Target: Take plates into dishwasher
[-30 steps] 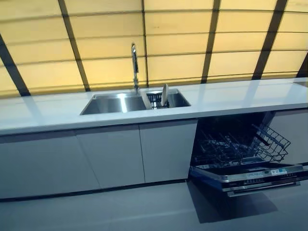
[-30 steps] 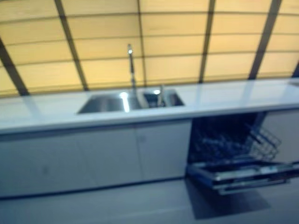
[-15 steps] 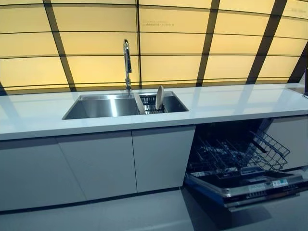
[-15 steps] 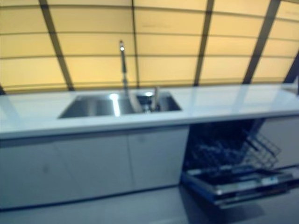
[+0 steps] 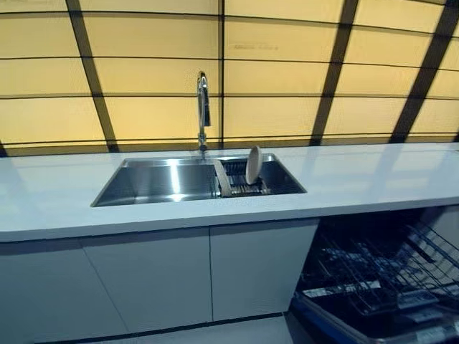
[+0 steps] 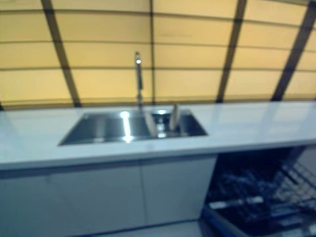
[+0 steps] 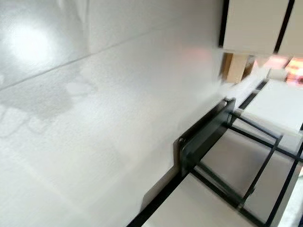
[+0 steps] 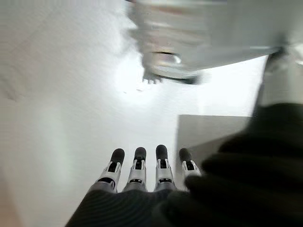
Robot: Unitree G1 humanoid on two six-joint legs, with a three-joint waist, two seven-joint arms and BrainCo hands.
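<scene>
Plate point(image 5: 253, 165) sits in sink rack point(image 5: 244, 188), dishwasher point(image 5: 380, 279) open and empty, right hand point(image 8: 147, 177) relaxed holding nothing, left unseen.

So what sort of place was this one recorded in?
Most likely a kitchen, perhaps a showroom one: a long white countertop with a steel double sink and tall faucet, and an open dishwasher below it.

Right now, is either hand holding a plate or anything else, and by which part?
Nothing is held. The right hand shows straight fingers around nothing; the left hand is out of view. The plate stands in the sink.
</scene>
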